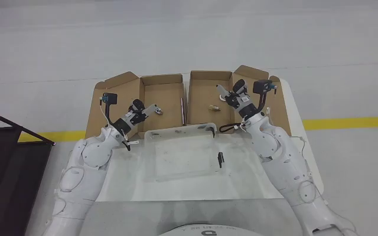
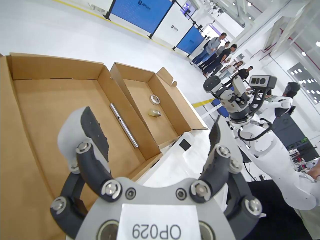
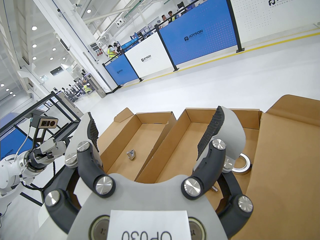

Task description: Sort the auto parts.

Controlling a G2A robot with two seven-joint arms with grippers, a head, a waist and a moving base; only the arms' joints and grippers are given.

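**Top view.** Two open boxes stood side by side at the far edge of the white table (image 1: 236,183). Taken from the clear plastic tray (image 1: 177,168) at mid-table, the left brown cardboard box (image 1: 168,94) sat at 11 o'clock and the right brown cardboard box (image 1: 204,88) at 1 o'clock. The left gripper (image 1: 155,109) hung over the left box and the right gripper (image 1: 223,94) over the right box. A slim silver metal rod (image 1: 182,111) lay along the left box's 3 o'clock wall. A small yellowish part (image 1: 212,107) lay on the right box's floor. A small black part (image 1: 220,159) lay at the tray's 3 o'clock edge; whether inside or outside the rim could not be determined.

**Left wrist view.** The left gripper (image 2: 155,136) was spread wide with nothing between its jaws. The rod (image 2: 124,129) lay in the nearer box, close beside the wall shared with its neighbour. In the farther box a silver metal ring (image 2: 155,99) and the yellowish part (image 2: 154,113) lay near each other, not touching.

**Right wrist view.** The right gripper (image 3: 152,133) was likewise spread wide and empty. The ring (image 3: 241,162) lay on the right box's floor, partly hidden behind one finger. A small silver metal piece (image 3: 130,154) lay on the left box's floor, apart from its walls.
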